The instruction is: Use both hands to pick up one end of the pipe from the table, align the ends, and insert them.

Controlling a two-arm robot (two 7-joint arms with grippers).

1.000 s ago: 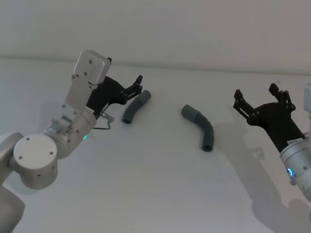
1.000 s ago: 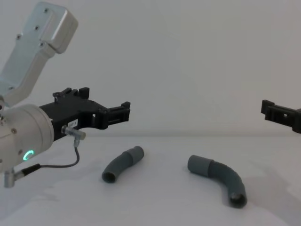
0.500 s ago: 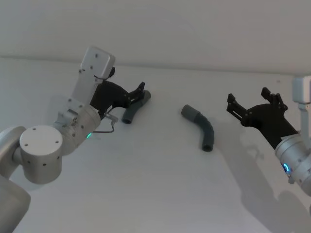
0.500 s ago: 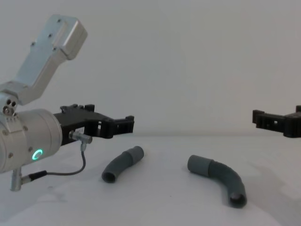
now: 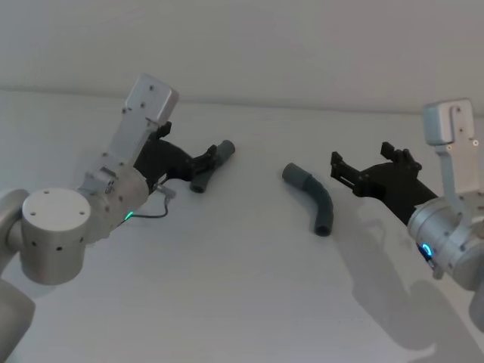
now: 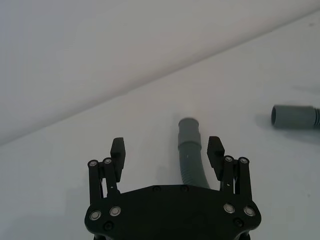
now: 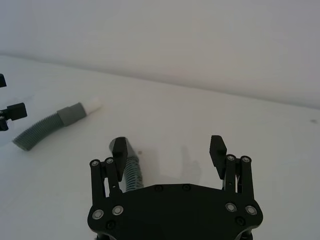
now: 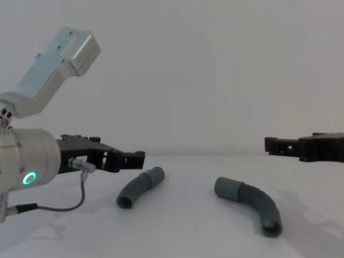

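Observation:
Two dark grey ribbed pipe pieces lie apart on the white table [image 5: 242, 287]. The shorter piece [image 5: 199, 182] [image 8: 138, 186] [image 6: 190, 159] runs between the open fingers of my left gripper [image 5: 207, 160] [image 6: 166, 148] [image 8: 128, 159], which hovers low over it without touching. Its white-tipped end [image 7: 94, 105] points back towards the wall. The longer piece's plain cuff [image 6: 294, 116] faces the shorter piece. My right gripper [image 5: 361, 162] [image 7: 168, 147] [image 8: 280, 145] is open, just right of the longer piece and above it; part of that piece [image 7: 131, 170] shows under one finger.
A thin grey cable [image 8: 80, 198] loops under the left wrist. A pale wall [image 5: 302, 45] rises behind the table's far edge. Bare table lies in front of both pipe pieces.
The left gripper has dropped lower and closed in over the shorter piece. The right gripper has moved left towards the longer piece. Neither piece has moved.

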